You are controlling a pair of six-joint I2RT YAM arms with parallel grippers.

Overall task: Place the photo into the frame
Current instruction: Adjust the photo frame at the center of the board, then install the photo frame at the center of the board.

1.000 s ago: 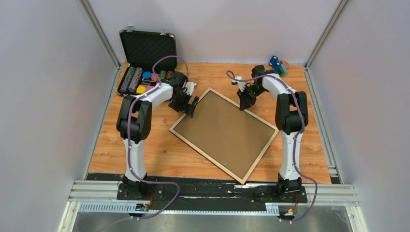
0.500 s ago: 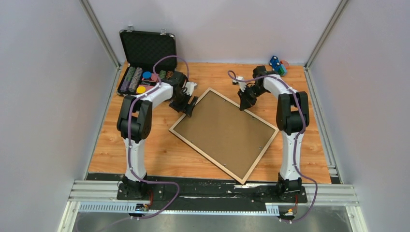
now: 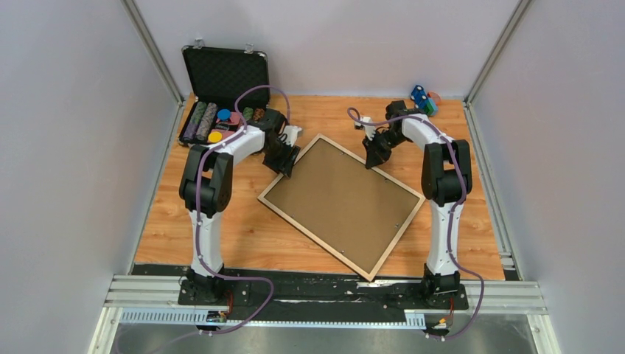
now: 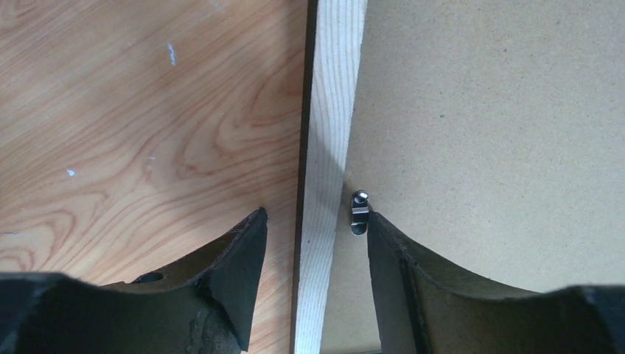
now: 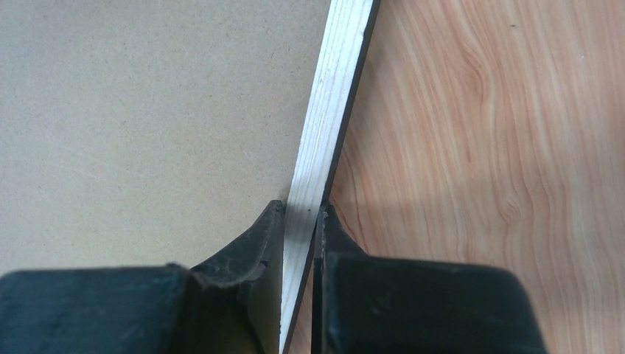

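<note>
The frame (image 3: pixel 399 237) lies face down and askew on the table, its pale wood rim around a brown backing board (image 3: pixel 343 203). The photo is hidden from every view. My left gripper (image 3: pixel 289 164) is at the frame's upper-left side. In the left wrist view it (image 4: pixel 315 217) is open, straddling the pale rail (image 4: pixel 328 147) with a gap on each side. Its right finger (image 4: pixel 402 273) rests beside a small metal clip (image 4: pixel 359 212) on the board. My right gripper (image 3: pixel 374 158) is at the upper-right side, where it (image 5: pixel 301 210) is shut on the rail (image 5: pixel 332 96).
An open black chip case (image 3: pixel 225 81) with stacked chips stands at the back left, close behind my left arm. Small coloured objects (image 3: pixel 424 99) sit in the back right corner. Grey walls enclose the wooden table (image 3: pixel 243 236) on three sides.
My left gripper's jaws have narrowed around the frame's rail. The right gripper and the frame have not moved.
</note>
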